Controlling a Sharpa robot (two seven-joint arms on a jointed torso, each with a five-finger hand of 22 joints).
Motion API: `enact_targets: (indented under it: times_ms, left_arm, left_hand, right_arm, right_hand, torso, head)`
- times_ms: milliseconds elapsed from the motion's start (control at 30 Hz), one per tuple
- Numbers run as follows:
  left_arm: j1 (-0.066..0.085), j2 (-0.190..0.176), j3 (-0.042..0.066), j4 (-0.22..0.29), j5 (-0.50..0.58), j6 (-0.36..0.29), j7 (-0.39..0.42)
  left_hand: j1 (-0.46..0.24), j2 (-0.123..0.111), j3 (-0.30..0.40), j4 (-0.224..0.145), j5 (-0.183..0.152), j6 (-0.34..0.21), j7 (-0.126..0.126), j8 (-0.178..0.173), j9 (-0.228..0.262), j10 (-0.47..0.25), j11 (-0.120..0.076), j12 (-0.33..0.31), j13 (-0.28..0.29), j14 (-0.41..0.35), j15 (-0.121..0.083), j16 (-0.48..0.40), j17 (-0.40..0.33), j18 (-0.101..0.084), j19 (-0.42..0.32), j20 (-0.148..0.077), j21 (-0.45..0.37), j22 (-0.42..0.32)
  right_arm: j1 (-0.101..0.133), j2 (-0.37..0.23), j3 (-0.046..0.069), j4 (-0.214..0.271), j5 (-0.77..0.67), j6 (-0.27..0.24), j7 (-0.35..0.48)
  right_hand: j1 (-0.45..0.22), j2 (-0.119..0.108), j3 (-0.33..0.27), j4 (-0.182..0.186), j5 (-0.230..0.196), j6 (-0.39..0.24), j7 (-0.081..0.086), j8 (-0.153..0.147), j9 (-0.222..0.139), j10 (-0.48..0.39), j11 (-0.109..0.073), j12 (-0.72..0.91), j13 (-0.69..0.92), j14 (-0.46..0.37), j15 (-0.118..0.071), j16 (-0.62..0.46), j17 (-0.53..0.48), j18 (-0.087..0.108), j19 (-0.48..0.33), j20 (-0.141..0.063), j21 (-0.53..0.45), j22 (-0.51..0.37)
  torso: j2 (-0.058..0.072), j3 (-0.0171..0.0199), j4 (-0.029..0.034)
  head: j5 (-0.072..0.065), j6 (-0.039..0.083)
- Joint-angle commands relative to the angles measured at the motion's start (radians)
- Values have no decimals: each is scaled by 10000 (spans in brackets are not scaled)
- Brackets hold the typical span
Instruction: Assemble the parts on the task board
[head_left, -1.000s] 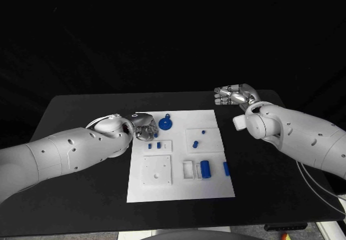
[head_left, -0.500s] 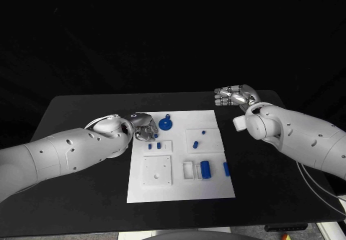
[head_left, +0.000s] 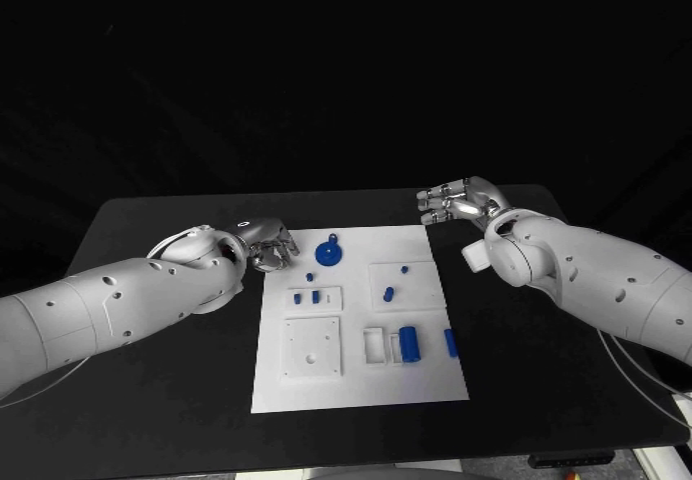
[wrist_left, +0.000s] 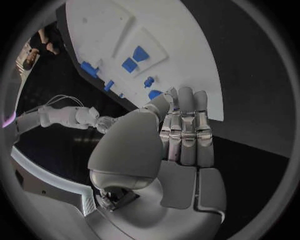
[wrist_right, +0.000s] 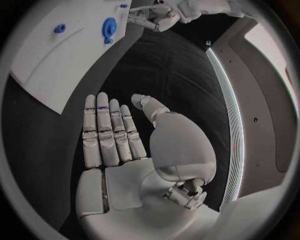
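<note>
The white task board (head_left: 361, 375) lies mid-table. A round blue part with a tab (head_left: 330, 252) sits near its far edge. Small blue parts (head_left: 306, 297) stand in a left block, and one small part (head_left: 309, 277) lies just beyond it. A blue cylinder (head_left: 408, 342) and a blue bar (head_left: 450, 343) lie at the near right. My left hand (head_left: 267, 243) hovers at the board's far left corner, fingers bent and together (wrist_left: 184, 130), holding nothing. My right hand (head_left: 459, 200) is over bare table past the far right corner, palm flat (wrist_right: 115, 145) and empty.
Black table (head_left: 159, 390) surrounds the board on all sides. A square white block with small holes (head_left: 313, 347) sits at the board's near left, and a white slot piece (head_left: 375, 343) stands beside the cylinder. A blue peg (head_left: 388, 293) stands in the right-hand block.
My left hand has drawn back a little at the board's far left corner, away from the small blue part it was beside. My right hand has shifted slightly toward the board.
</note>
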Motion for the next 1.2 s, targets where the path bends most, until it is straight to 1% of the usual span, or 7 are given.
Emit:
enact_targets:
  times_ms: [33,233,467,567,700,867,1200]
  left_arm:
    - [115,-177,87,40,3045,-301,458]
    - [341,-719,162,425,5659,-504,1305]
    - [528,-1230,177,912,9997,-63,2025]
    - [552,-1355,179,1061,10686,29,2358]
    - [566,-1457,179,1205,11034,21,2747]
    - [572,-1527,180,1347,11034,-52,3082]
    - [574,-1577,181,1517,10815,-188,3333]
  left_hand:
    - [-159,52,40,-46,-36,89,35,-11,5,49,56,-17,-12,63,-11,-289,-62,-122,-48,-2,-104,190]
    - [-439,54,-154,63,-150,73,41,-11,6,-89,104,-15,-13,-259,107,-1072,-292,-217,-323,122,-654,-99]
    - [-468,283,-169,200,35,212,176,-11,6,-494,325,-25,-21,-564,502,-3929,-1424,-302,-843,492,-2078,-1201]
    - [-522,313,-128,172,26,132,142,-23,0,-581,362,-23,-20,-437,679,-5324,-1894,-350,-1418,704,-2135,-1827]
    - [-619,281,-54,162,48,97,143,-9,7,-1096,537,-21,-27,-610,969,-6583,-2219,-358,-1914,953,-2146,-2543]
    - [-646,268,-96,94,32,99,169,-5,7,-1143,574,-24,-28,10,1018,-7888,-2231,-269,-1794,1059,-2097,-3789]
    - [-660,312,-272,50,46,87,276,-6,6,-1281,652,-26,-29,-43,1040,-7891,-2095,-296,-1655,1050,-2055,-4569]
  right_arm:
    - [-13,16,2,126,-3486,1123,-404]
    - [-67,5,1,511,-6999,976,-1282]
    - [-204,19,-19,1208,-9742,1084,-2570]
    - [-257,20,-43,1453,-10486,1235,-2981]
    - [-302,19,-100,1691,-11167,1400,-3378]
    - [-323,8,-209,1890,-11691,1493,-3718]
    - [-337,20,-409,1986,-11983,1693,-3932]
  right_hand:
    - [339,3,-11,-324,-314,363,-113,67,53,384,-166,-1,8,886,-374,328,207,230,794,-376,529,225]
    - [537,21,-343,-721,-834,576,-186,-33,15,513,-285,-78,1,1972,-721,571,874,170,1463,-868,1481,775]
    - [325,-55,-125,-846,-1755,629,-232,-32,12,439,-298,-101,-8,2082,-825,1085,2092,276,1335,-996,2533,1534]
    - [232,-179,31,-780,-2152,671,-272,-32,11,420,-314,-101,-7,2093,-850,1373,2388,326,1387,-1010,2731,1671]
    - [151,-430,317,-622,-2480,669,-280,-37,9,307,-299,-98,-5,2068,-867,1887,2879,408,1464,-1005,3011,1871]
    - [176,-746,603,-380,-2891,558,-244,-35,7,166,-257,-97,-4,2024,-851,2071,3243,485,1445,-948,3162,2007]
    - [327,-1088,1002,137,-3126,603,-255,-34,14,241,-282,-103,-6,2043,-884,2290,3766,548,1565,-959,3296,2155]
  torso:
    - [-15,6,22]
    - [-20,4,21]
    - [-7,-17,25]
    - [-6,-31,23]
    - [5,-25,11]
    - [17,-34,4]
    - [15,-25,0]
  head:
    - [-44,68]
    - [-37,150]
    - [31,233]
    - [57,250]
    - [110,293]
    - [136,285]
    - [140,216]
